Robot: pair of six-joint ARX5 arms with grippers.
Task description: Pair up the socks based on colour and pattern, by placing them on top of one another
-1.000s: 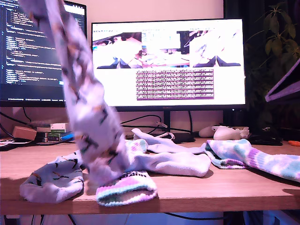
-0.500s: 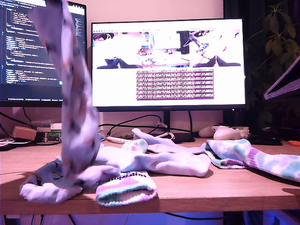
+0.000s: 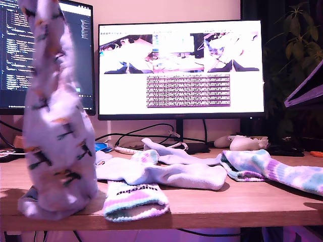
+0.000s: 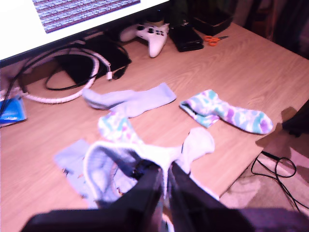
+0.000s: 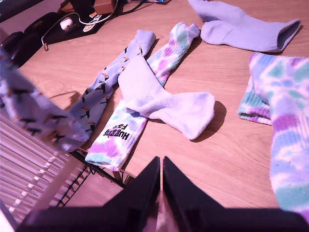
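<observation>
My first gripper (image 4: 165, 181) is shut on the cuff of a pale blue sock with dark motifs (image 3: 55, 141), which hangs long at the exterior view's left. Its toe reaches the table's front edge. Its match (image 5: 111, 77) lies on the table, mostly hidden behind it in the exterior view. A tie-dye sock with a lettered cuff (image 3: 133, 199) lies beside it, with a white sock (image 5: 164, 104) across it. A second white sock (image 4: 130, 100) lies further back. Another tie-dye sock (image 3: 272, 169) lies at the exterior view's right. My second gripper (image 5: 161, 176) hovers shut above the table's edge.
Two monitors (image 3: 181, 68) stand at the back of the wooden table (image 3: 227, 204). A game controller (image 4: 152, 36), orange scissors (image 4: 216, 38) and coiled cables (image 4: 72, 84) lie behind the socks. A white radiator (image 5: 29, 159) shows beyond the table's edge.
The hanging pale blue sock has swung toward the exterior view's left and now covers the matching sock on the table. The tie-dye sock's lettered cuff has come more fully into view.
</observation>
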